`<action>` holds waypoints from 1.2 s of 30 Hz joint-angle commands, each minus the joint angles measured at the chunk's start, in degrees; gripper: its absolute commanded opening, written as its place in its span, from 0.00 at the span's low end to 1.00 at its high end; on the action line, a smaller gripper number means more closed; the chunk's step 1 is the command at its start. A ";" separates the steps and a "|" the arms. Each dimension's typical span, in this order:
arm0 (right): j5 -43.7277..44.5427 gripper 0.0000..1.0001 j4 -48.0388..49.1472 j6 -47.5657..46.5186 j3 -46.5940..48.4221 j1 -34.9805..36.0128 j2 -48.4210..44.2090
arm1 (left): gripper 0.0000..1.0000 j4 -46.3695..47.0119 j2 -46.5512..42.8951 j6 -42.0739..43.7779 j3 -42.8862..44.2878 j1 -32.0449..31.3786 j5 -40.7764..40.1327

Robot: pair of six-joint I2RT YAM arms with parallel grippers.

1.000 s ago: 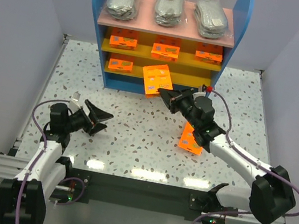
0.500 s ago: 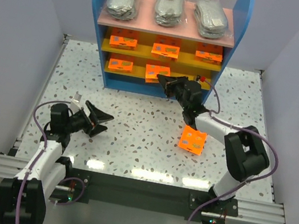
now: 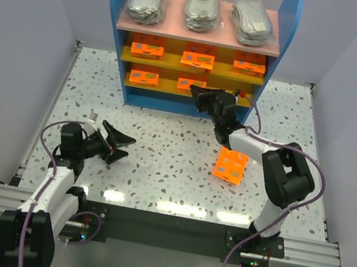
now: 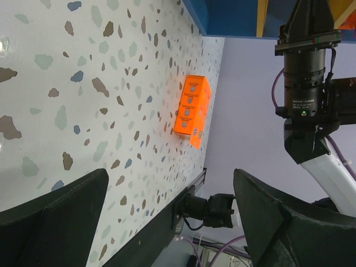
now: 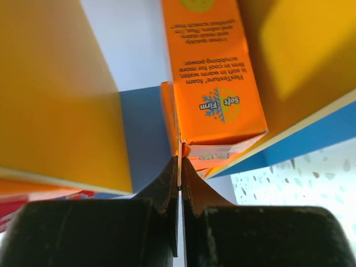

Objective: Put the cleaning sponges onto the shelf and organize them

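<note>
Shelf [image 3: 115, 12]: three grey pad bags [image 3: 202, 8] on top board [image 3: 175, 33]; four orange packets [image 3: 147, 50] shelved. Fifth packet [image 5: 214, 94] on lower board [image 3: 166, 84], pinched by right hand [image 5: 179, 167]. Sixth packet [image 3: 230, 165] on table [image 3: 162, 144], not yet shelved. Left hand [image 3: 116, 140] spread, idle.

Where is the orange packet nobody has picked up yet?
In the top view, the orange packet lies on the speckled table, right of centre, in front of the shelf, beside the right arm.
</note>
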 commanded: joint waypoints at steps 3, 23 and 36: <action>1.59 0.01 -1.07 1.27 3.60 0.02 2.73 | 1.00 1.68 0.15 0.56 1.53 0.33 1.50; -7.20 0.73 -20.53 -8.83 -15.10 -0.60 -27.74 | 1.00 3.35 -1.34 -1.03 0.30 0.33 1.93; -3.08 0.77 -62.31 -3.66 -37.87 -0.60 -62.74 | 1.00 5.47 -0.29 -1.82 -0.94 0.42 2.11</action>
